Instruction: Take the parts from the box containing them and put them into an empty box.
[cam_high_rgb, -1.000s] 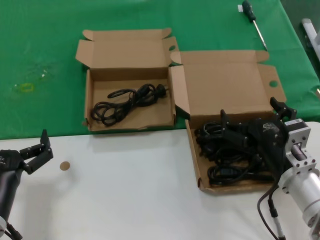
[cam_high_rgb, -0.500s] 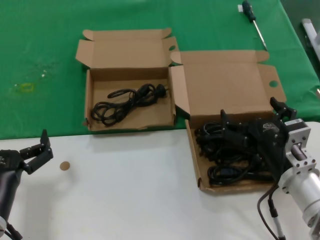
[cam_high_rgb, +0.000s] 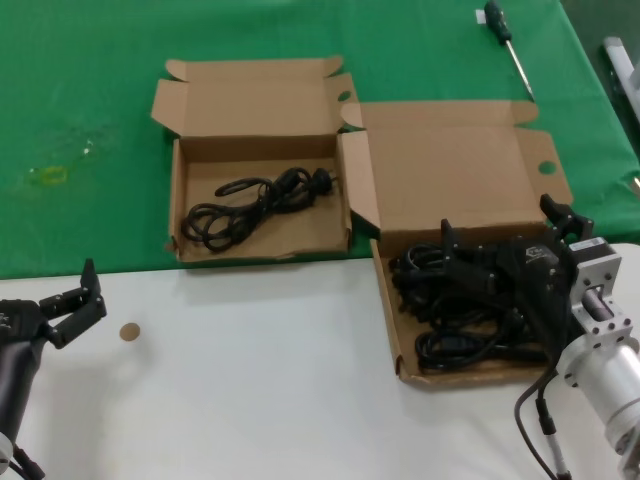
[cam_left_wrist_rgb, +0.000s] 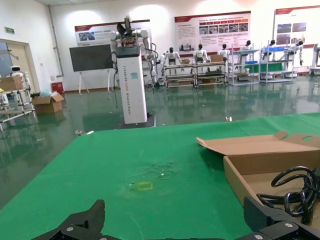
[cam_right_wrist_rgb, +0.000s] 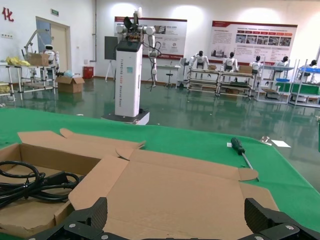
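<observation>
Directly below right gripper (cam_high_rgb: 500, 240): parts (cam_high_rgb: 455, 310)

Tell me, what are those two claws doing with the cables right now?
Right claw open, low over the cords in the wider box. Left claw open, idle near table edge. One cord in the smaller box. Nothing blocking.
</observation>
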